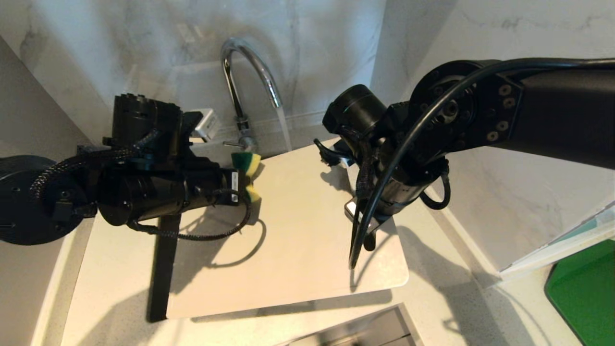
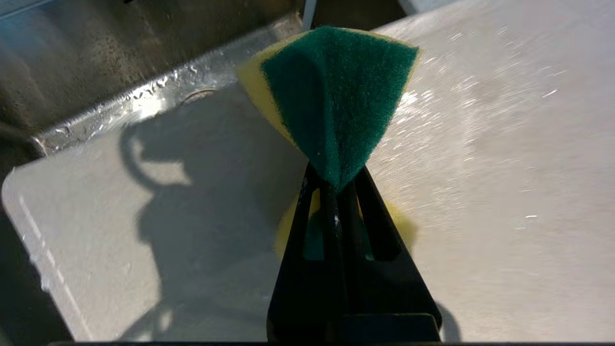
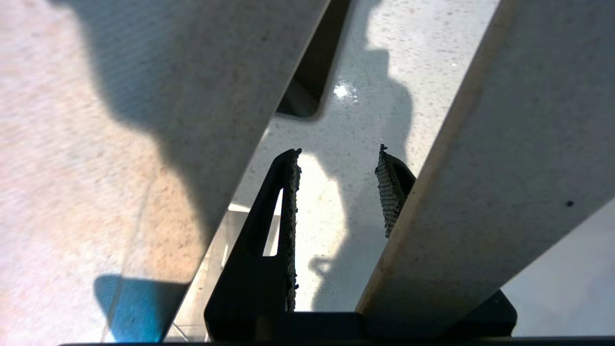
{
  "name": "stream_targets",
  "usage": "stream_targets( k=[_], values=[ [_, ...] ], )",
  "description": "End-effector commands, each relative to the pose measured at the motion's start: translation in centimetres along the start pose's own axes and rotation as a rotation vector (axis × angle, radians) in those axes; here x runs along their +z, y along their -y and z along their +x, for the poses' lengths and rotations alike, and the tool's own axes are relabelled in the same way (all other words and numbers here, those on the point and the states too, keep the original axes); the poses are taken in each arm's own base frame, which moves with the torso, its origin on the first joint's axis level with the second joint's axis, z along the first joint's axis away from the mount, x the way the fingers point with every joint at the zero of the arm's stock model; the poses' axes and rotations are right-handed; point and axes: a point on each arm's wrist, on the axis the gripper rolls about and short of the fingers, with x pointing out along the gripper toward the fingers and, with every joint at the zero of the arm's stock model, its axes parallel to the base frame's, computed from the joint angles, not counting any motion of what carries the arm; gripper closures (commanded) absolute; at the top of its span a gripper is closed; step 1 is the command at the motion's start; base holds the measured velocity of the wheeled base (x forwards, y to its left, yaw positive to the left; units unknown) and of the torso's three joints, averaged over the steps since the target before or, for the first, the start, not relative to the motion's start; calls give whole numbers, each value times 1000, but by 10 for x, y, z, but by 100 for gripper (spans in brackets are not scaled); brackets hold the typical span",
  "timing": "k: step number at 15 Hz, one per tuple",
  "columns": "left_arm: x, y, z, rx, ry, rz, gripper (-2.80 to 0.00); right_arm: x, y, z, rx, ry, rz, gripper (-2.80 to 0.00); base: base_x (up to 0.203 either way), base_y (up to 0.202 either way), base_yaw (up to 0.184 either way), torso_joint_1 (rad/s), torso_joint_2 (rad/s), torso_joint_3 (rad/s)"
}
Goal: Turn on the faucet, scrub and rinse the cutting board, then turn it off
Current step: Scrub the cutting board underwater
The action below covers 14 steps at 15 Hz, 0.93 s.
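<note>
the big flat beige plastic cutting board (image 1: 293, 230) leans up under the tall shiny chrome faucet (image 1: 250, 77), probably so the running water washes down it. the left gripper (image 2: 336, 187) pinches a green and yellow sponge (image 2: 336, 96) by the faucet's base, ready to scrub. whether the right gripper (image 3: 338, 187), with its fingers apart through the board's handle slot, grips anything, i cannot tell.

The cutting board (image 1: 298, 230) spans the sink; faucet (image 1: 242, 81) and marble walls (image 1: 504, 192) hem its far side.
</note>
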Motion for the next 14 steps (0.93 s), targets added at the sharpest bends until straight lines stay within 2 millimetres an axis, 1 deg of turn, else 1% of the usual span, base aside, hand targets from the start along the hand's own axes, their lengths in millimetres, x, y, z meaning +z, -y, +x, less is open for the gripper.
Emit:
stream_targets(
  k=[1,4,9,13,14],
  values=[
    [-8,-2,12,17,-33,1,0,-2,5,-11,-2,21,10,0,0,0,0,0,0,0],
    [-12,-16,15,51,-50,-26,0,-3,8,-16,-3,31,19,0,0,0,0,0,0,0],
    [-14,-60,19,114,-76,-90,0,-5,11,-22,-2,44,27,0,0,0,0,0,0,0],
    [-28,-91,7,150,-125,-121,0,-11,14,-28,-3,43,23,0,0,0,0,0,0,0],
    [-31,-102,2,158,-128,-137,0,-11,14,-29,-3,43,23,0,0,0,0,0,0,0]
  ],
)
